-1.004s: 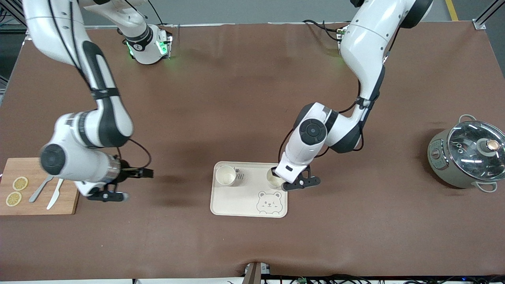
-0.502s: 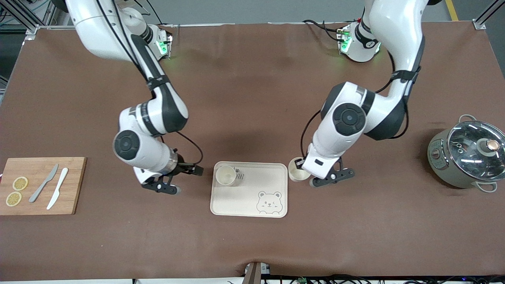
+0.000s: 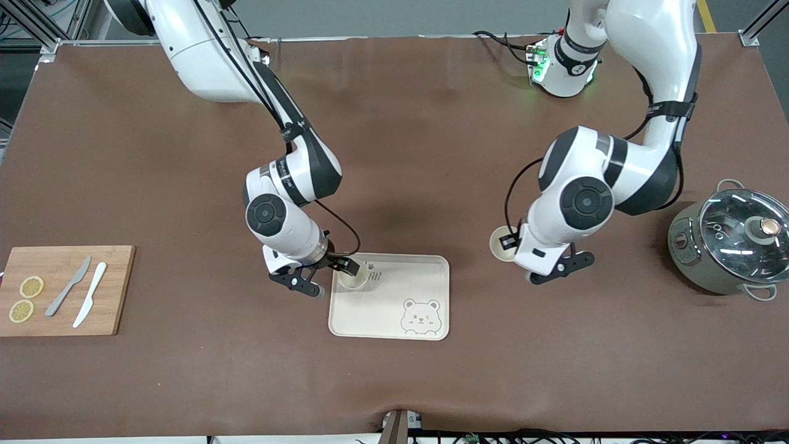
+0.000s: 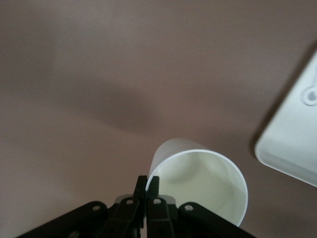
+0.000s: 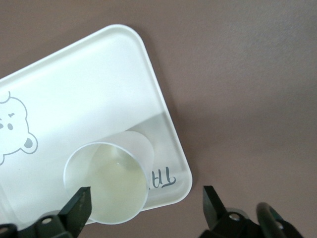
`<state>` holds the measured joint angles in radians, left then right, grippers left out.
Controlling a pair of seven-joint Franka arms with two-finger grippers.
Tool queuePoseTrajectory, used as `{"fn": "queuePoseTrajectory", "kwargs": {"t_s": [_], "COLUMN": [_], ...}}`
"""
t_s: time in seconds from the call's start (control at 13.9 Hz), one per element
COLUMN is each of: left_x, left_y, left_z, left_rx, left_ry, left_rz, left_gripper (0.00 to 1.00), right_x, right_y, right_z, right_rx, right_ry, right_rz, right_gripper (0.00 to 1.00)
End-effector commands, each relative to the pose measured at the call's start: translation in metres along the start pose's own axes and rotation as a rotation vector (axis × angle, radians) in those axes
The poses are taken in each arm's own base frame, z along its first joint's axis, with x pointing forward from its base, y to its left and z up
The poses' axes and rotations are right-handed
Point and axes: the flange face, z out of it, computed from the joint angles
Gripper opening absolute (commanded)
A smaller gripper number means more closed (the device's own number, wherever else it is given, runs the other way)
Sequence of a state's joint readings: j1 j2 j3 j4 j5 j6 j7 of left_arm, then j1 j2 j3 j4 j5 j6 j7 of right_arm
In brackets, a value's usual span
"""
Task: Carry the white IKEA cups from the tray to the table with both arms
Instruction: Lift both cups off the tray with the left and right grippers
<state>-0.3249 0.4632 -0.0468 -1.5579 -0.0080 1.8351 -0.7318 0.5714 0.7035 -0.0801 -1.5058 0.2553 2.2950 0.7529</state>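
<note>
One white cup (image 3: 352,279) stands upright on the bear tray (image 3: 394,320), in the corner toward the right arm's end and the bases. My right gripper (image 3: 334,279) is open and low at that cup. In the right wrist view the cup (image 5: 106,183) lies between the spread fingers (image 5: 79,208), by the tray's rim (image 5: 163,124). My left gripper (image 3: 510,242) is shut on the rim of the second white cup (image 3: 502,243) over bare table, beside the tray toward the left arm's end. The left wrist view shows the fingers (image 4: 147,181) pinching the cup wall (image 4: 198,178).
A wooden cutting board (image 3: 117,290) with two lemon slices, a grey knife and a white knife lies at the right arm's end. A grey-green pot (image 3: 690,246) with a glass lid stands at the left arm's end. The tray's corner shows in the left wrist view (image 4: 292,144).
My left gripper has carried its cup off the tray toward the left arm's end. My right arm has swung from the cutting board over to the cup on the tray.
</note>
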Motion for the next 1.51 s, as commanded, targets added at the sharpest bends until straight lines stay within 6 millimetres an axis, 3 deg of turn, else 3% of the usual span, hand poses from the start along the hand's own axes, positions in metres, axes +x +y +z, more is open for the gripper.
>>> {"fn": "queuePoseTrajectory", "kwargs": {"t_s": [0.0, 0.14, 0.36, 0.57, 0.86, 0.93, 1.08, 1.15, 1.43], "left_x": [-0.007, 0.004, -0.001, 0.017, 0.046, 0.051, 0.064, 0.069, 0.068], "left_y": [-0.035, -0.065, -0.088, -0.124, -0.186, -0.2, -0.232, -0.245, -0.255], "left_z": [0.004, 0.011, 0.029, 0.046, 0.064, 0.068, 0.077, 0.085, 0.106], "left_rx": [0.023, 0.022, 0.018, -0.001, -0.019, -0.022, -0.039, -0.054, -0.094], "left_ry": [-0.015, -0.03, -0.028, -0.035, -0.051, -0.059, -0.071, -0.068, -0.031], "left_rz": [-0.022, -0.062, -0.077, -0.102, -0.099, -0.067, -0.004, 0.006, 0.049], "left_gripper": [0.0, 0.0, 0.0, 0.0, 0.0, 0.0, 0.0, 0.0, 0.0], "right_x": [0.002, 0.001, 0.001, 0.003, 0.016, 0.021, 0.053, 0.057, 0.08], "right_y": [-0.005, -0.005, -0.005, -0.006, -0.019, -0.014, 0.026, 0.041, 0.14], "right_z": [0.007, 0.008, 0.007, 0.001, -0.05, -0.064, -0.102, -0.109, -0.097], "right_rx": [0.006, 0.003, 0.0, 0.008, 0.056, 0.02, -0.016, -0.037, -0.207], "right_ry": [-0.002, -0.003, -0.002, -0.002, 0.02, -0.006, -0.056, -0.07, -0.049], "right_rz": [0.029, 0.024, 0.013, 0.021, 0.017, 0.011, 0.014, -0.003, -0.172], "right_gripper": [0.45, 0.0, 0.0, 0.0, 0.0, 0.0, 0.0, 0.0, 0.0]}}
